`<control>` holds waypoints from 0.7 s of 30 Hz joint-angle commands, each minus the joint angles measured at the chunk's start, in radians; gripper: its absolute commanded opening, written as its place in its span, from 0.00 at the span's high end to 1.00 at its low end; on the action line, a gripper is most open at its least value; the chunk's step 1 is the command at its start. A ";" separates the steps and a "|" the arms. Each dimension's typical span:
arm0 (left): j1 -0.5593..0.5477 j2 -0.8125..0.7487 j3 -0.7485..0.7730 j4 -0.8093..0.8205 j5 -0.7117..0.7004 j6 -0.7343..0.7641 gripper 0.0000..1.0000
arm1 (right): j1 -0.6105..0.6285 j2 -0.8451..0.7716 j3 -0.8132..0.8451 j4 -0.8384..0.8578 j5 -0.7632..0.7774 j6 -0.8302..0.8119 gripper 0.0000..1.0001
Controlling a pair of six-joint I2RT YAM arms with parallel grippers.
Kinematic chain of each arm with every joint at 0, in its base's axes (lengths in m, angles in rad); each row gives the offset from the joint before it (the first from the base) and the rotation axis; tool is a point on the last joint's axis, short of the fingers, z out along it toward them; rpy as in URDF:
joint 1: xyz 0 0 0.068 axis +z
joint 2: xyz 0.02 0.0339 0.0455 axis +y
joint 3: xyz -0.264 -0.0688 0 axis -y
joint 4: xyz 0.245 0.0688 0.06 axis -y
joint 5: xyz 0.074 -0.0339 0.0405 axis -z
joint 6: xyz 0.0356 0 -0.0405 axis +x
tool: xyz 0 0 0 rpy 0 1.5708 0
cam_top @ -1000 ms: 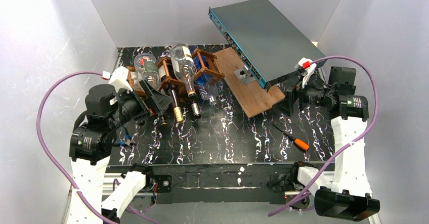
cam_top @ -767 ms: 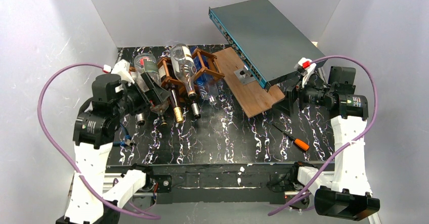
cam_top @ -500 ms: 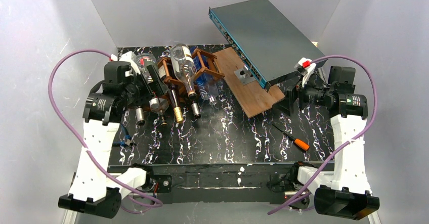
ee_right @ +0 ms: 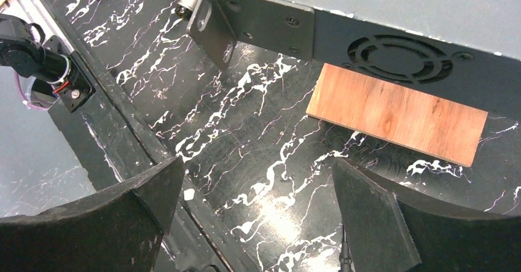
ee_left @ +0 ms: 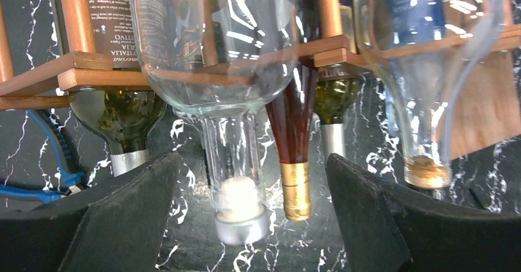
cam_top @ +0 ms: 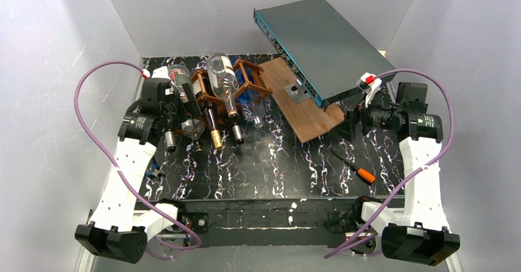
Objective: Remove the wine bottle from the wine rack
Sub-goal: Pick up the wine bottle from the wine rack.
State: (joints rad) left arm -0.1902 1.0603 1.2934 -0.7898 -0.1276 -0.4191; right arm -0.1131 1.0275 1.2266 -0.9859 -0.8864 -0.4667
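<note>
My left end effector (ee_left: 250,161) is open, its fingers either side of the neck of the clear wine bottle (ee_left: 215,38), not touching it. The silver-capped bottle lies neck toward me in the reddish-brown lattice wine rack (ee_left: 92,69), at the desk's (cam_top: 276,167) far left among darker bottles (ee_left: 292,118). My right end effector (ee_right: 255,164) is open and holds nothing.

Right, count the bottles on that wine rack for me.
7 clearly seen. On top of the wine rack: left clear bottle, middle clear bottle. Beneath: left green bottle, gold-foiled dark bottle, second green bottle, two more clear bottles at left and right. More may be hidden behind.
</note>
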 commanded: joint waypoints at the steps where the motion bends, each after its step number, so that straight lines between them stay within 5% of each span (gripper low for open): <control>1: -0.004 -0.045 -0.091 0.101 -0.080 0.018 0.14 | -0.012 -0.023 -0.018 0.038 -0.022 0.015 0.00; 10: -0.003 -0.001 -0.168 0.237 -0.057 0.022 0.41 | -0.021 -0.033 -0.049 0.060 -0.020 0.026 0.00; 21: -0.003 0.013 -0.217 0.289 -0.075 0.014 0.42 | -0.024 -0.040 -0.070 0.080 -0.012 0.034 0.00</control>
State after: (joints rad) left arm -0.1902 1.0702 1.1057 -0.5552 -0.1810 -0.4042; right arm -0.1310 1.0077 1.1664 -0.9401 -0.8860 -0.4435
